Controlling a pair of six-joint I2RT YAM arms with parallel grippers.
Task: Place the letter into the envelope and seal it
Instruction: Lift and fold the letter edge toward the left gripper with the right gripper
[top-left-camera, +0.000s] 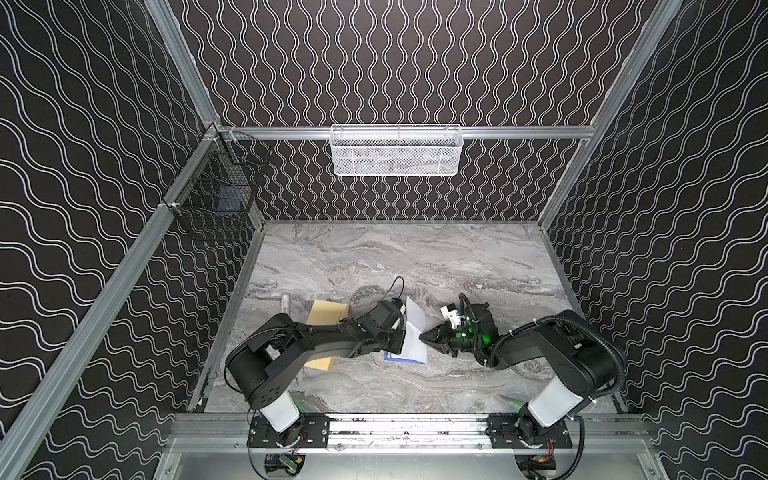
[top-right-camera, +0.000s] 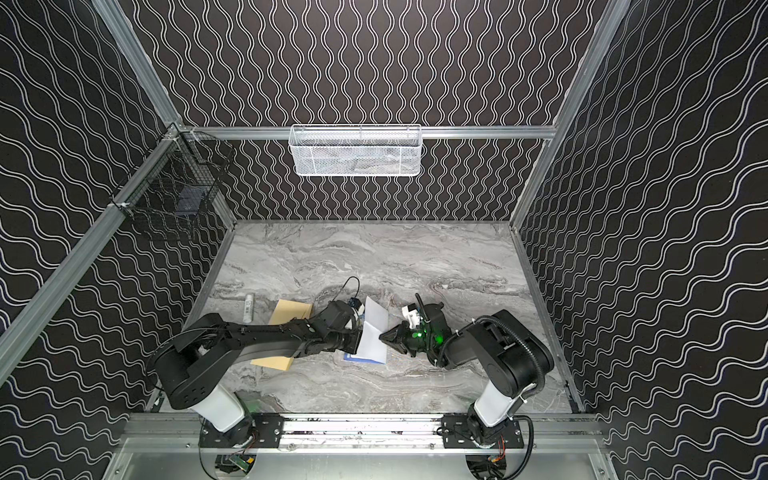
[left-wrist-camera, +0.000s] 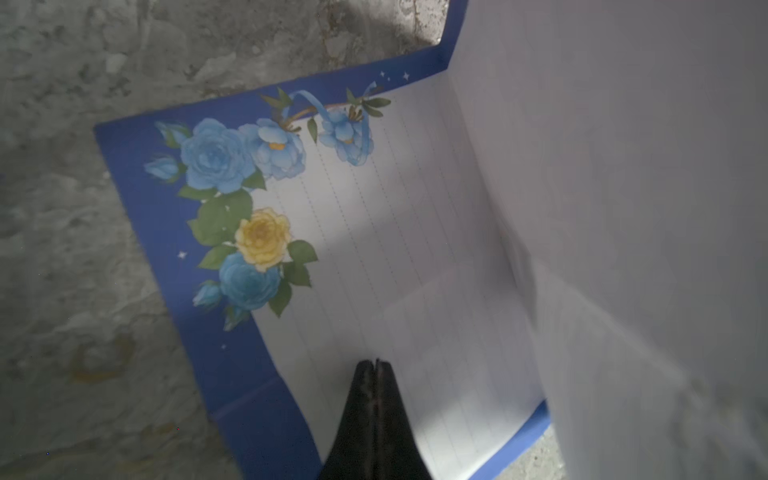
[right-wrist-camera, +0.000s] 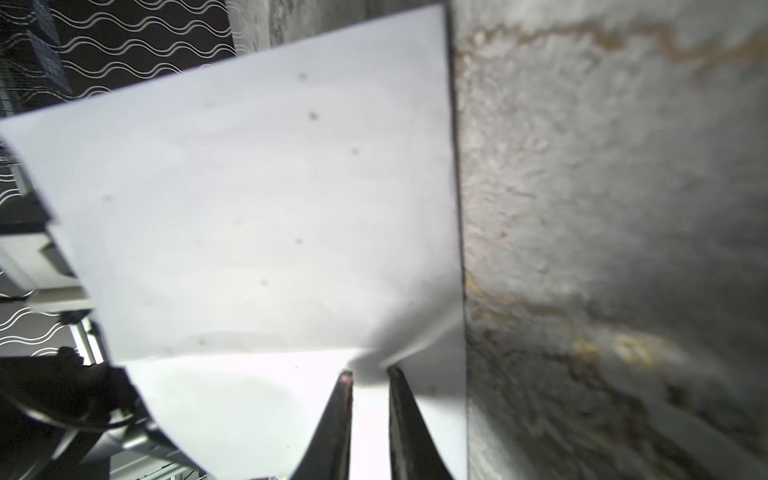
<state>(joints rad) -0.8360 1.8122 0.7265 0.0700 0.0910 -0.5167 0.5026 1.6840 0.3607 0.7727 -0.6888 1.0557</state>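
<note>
The letter (top-left-camera: 415, 328) (top-right-camera: 376, 328) is bent at a fold, one half flat on the table and the other half standing up with its plain white back (right-wrist-camera: 249, 187) facing the right arm. Its lined face with the blue floral border (left-wrist-camera: 395, 249) fills the left wrist view. My left gripper (left-wrist-camera: 376, 363) is shut, its tips on the lined face near the fold; in both top views the raised half hides them. My right gripper (top-left-camera: 423, 336) (top-right-camera: 381, 337) (right-wrist-camera: 370, 372) stands narrowly open, tips at the crease on the white back. The tan envelope (top-left-camera: 328, 312) (top-right-camera: 291, 311) lies partly under the left arm.
A small white tube (top-left-camera: 285, 303) (top-right-camera: 248, 307) lies left of the envelope. A white mesh basket (top-left-camera: 395, 151) hangs on the back wall and a black wire basket (top-left-camera: 216, 187) on the left wall. Marble tabletop (top-left-camera: 415, 257) stretches behind the arms.
</note>
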